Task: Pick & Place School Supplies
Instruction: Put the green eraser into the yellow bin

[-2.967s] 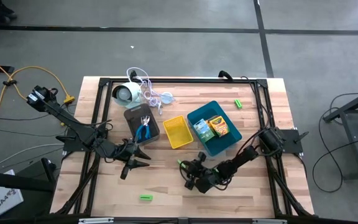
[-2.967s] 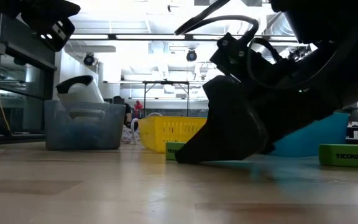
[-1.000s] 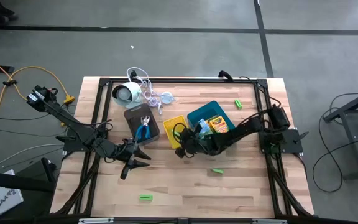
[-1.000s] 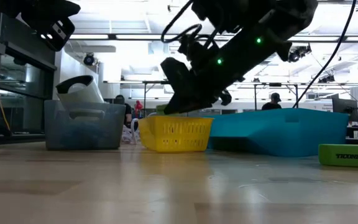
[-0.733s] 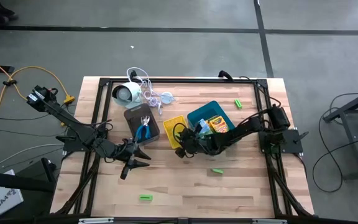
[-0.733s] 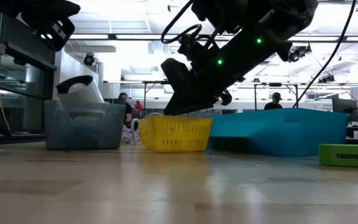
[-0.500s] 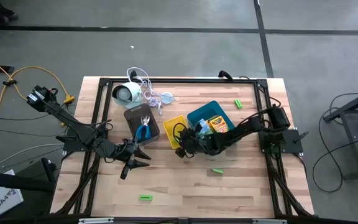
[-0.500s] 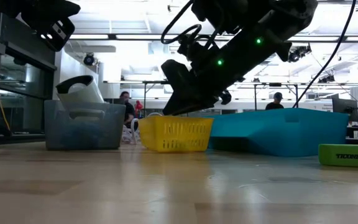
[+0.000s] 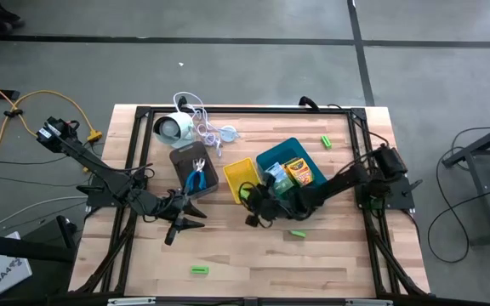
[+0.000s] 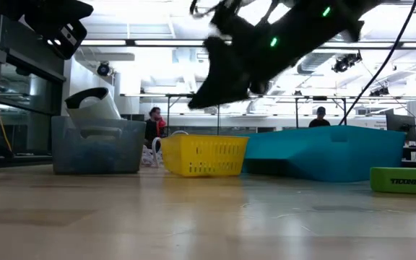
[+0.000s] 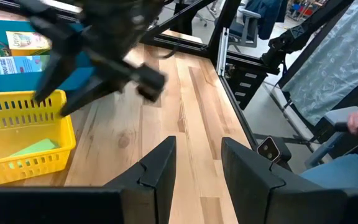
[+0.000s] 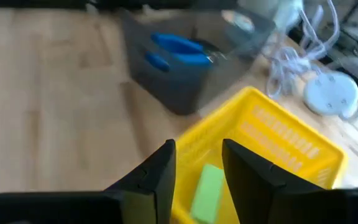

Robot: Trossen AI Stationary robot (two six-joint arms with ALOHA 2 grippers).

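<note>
My right gripper [image 9: 252, 212] hangs open and empty above the near end of the yellow tray [image 9: 241, 180]; its wrist view looks down between the fingers [image 12: 197, 163] into that tray, where one bright-green block [image 12: 205, 190] lies flat on the floor. In the low view the gripper [image 10: 199, 97] is well above the tray's rim. My left gripper [image 9: 196, 215] waits open over the table, near the grey tray [image 9: 194, 170] that holds the blue-handled pliers [image 9: 197, 179]. Loose green blocks lie on the wood [image 9: 298, 233], [image 9: 199, 269], [image 9: 325, 141].
The blue tray [image 9: 315, 191] beside the yellow one holds a yellow-orange box [image 9: 299, 172] and a green pack [image 9: 276, 177]. A white round device [image 9: 170, 127] with its cord sits at the far left. Bare wood stretches along the near edge. People stand in the room beyond.
My right gripper has risen from the wood and moved away from the table's near edge. The left arm has kept still.
</note>
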